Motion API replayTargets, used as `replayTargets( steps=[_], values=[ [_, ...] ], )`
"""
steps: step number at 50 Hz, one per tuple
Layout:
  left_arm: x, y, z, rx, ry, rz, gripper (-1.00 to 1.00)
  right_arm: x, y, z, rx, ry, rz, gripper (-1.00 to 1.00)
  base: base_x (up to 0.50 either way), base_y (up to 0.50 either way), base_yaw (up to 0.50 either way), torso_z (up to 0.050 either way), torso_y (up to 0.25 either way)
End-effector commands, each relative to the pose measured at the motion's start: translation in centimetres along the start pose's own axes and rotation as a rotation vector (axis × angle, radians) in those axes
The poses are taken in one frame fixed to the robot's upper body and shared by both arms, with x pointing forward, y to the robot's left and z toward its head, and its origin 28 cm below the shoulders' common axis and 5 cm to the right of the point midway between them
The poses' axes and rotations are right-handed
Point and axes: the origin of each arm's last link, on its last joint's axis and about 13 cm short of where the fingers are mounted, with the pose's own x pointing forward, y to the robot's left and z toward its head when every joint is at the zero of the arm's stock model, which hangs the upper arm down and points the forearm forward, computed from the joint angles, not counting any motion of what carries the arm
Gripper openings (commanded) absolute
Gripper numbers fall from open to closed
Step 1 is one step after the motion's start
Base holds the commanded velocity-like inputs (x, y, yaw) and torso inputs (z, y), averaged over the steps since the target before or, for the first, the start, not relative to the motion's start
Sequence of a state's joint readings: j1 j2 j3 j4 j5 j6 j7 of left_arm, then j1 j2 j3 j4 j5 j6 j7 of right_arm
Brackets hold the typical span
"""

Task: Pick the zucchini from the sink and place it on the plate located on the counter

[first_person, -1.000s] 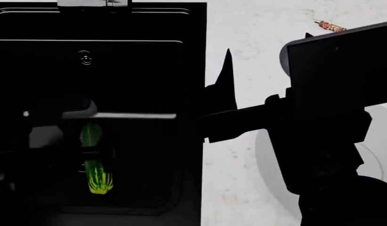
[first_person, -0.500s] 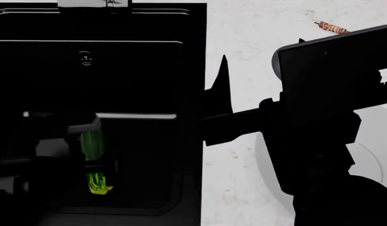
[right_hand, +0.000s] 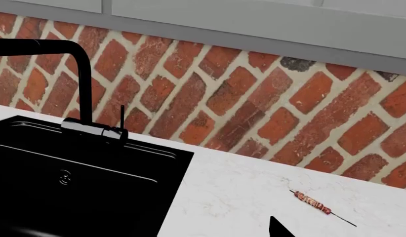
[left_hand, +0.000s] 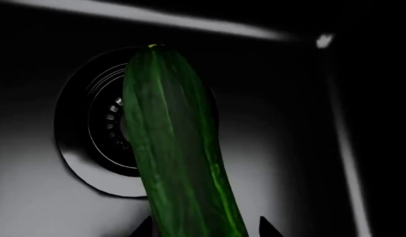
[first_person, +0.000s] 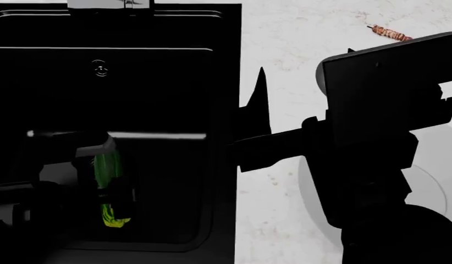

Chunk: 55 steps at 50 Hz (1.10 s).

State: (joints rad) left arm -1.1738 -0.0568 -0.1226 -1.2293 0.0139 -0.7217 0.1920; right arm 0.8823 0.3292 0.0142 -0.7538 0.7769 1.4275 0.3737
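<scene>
at left, inside the black sink (first_person: 167, 82), the left gripper (first_person: 101, 184) is open around the zucchini (first_person: 109, 181), whose length points from the gripper toward the drain (left_hand: 98, 123). to the right across the worktop (first_person: 285, 38), the plate (first_person: 431, 176) lies mostly hidden under the right arm; its gripper's state cannot be told.

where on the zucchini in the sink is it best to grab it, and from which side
Grip the zucchini around its dark green middle, coming from above, jaws across its width. It lies lengthwise in the sink, and the smooth round body narrows toward the streaked end. The left gripper already straddles it there.
</scene>
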Motion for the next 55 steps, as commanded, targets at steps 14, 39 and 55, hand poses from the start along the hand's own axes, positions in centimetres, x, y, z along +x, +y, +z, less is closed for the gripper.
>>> replayTargets(
  steps=[14, 39, 55],
  values=[
    [0.4, -0.4, 0.2, -0.071, -0.070, -0.091, -1.00, -0.1, 0.2, 0.3, -0.004, -0.007, 0.003, 1.00, 0.01, 0.00, 0.00, -0.003, -0.005],
    [-11.9, -1.3, -3.8, 0.107, -0.342, -0.234, -1.00, 0.1, -0.6, 0.4, 0.013, -0.015, -0.025, 1.00, -0.01, 0.00, 0.00, 0.000, 0.001],
    [-17.8, -1.1, -7.2, 0.233, -0.604, -0.400, -1.00, 0.2, -0.7, -0.1, 0.026, -0.013, 0.008, 1.00, 0.00, 0.00, 0.00, 0.000, 0.000]
  ],
)
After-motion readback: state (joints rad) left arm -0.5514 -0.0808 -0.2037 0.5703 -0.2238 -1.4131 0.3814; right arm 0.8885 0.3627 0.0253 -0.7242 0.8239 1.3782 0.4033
